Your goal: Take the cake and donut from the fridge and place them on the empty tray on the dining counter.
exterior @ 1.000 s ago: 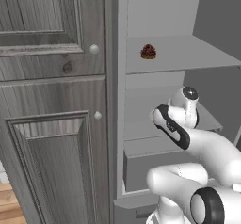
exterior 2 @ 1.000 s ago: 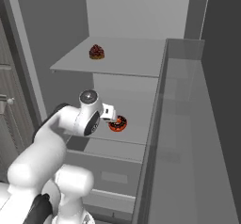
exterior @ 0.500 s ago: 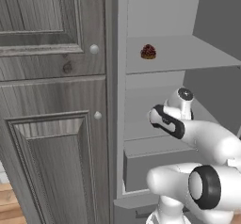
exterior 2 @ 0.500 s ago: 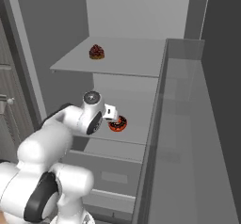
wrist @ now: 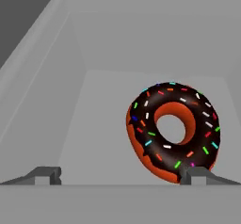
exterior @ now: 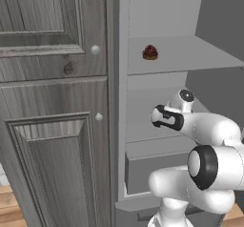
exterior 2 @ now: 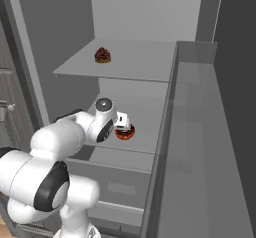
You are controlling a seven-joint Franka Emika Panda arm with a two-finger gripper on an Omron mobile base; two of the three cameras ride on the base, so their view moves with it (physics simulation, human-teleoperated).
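the jaws (wrist: 120, 175) stand wide open with nothing between them, reaching into the fridge (exterior 2: 140, 12) at the level of its middle shelf (wrist: 108, 124). in the hand view the two dark fingertips (wrist: 47, 175) sit far apart, and the donut (wrist: 173, 130) lies just ahead of the right-hand tip, partly in front of it and off to that side rather than centred in the gap. its chocolate glaze carries coloured sprinkles and its orange-red underside shows. in the right base view the donut (exterior 2: 125, 132) rests on that shelf just past the jaws (exterior 2: 121, 121). the cake (exterior 2: 102, 55) sits on the shelf above, well apart from the jaws, also seen in the left base view (exterior: 150, 52). a grey wood-panelled cabinet (exterior: 52, 102) stands beside the fridge. no brand, label or writing can be read anywhere.
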